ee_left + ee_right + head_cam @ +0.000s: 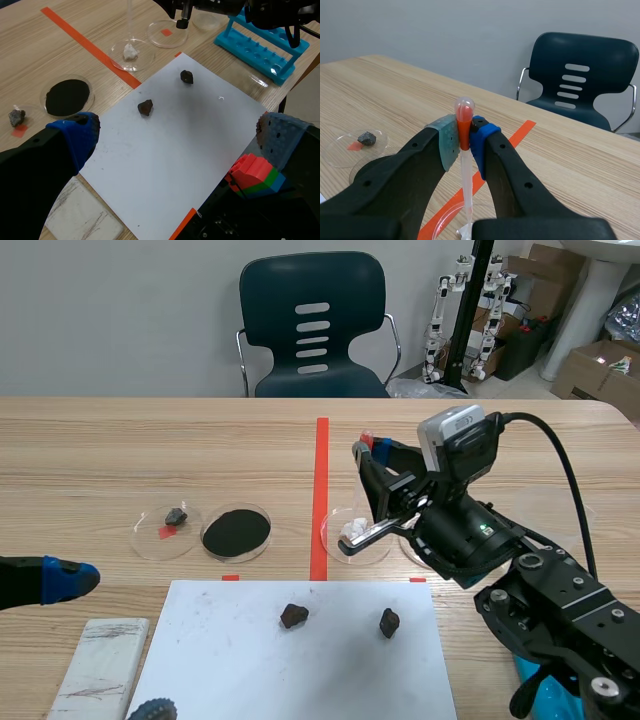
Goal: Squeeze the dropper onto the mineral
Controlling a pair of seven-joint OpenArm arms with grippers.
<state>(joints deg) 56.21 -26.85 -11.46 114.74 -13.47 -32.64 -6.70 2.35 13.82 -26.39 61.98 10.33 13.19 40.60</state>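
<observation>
R gripper (464, 134) is clamped on the dropper (463, 111). Both pads press vs the orange-red bulb, one each side, w/ the bulb's rounded top poking out above them. Dropper stands upright, its clear tube running straight down from btwn the fingers to the white mineral (353, 531). Tip ends right at the lump; can't tell if it touches. Mineral lies in a clear dish (333, 546) just R of the orange tape line, mid-table, just beyond the far edge of the white sheet (300, 670). R arm comes in from the near R, gripper raised over that dish.

L gripper (177, 136) has its fingers spread wide, blue pads well apart, nothing btwn them. It sits low at the scene's L edge, near side, well apart from dropper and mineral.

On the sheet, toward its far edge: a brown rock (293, 616) and a blackish rock (389, 622), apart from each other. L of the tape line is a dish of black powder (236, 532). Just L of that is another dish (150, 540) w/ a small grey rock (176, 515) and a red mark. White slab (100, 668) lies near L, beside the sheet. Blue tube rack (265, 42) is on the R side by the R arm. Dark chair (313, 325) stands beyond the table's far edge.
</observation>
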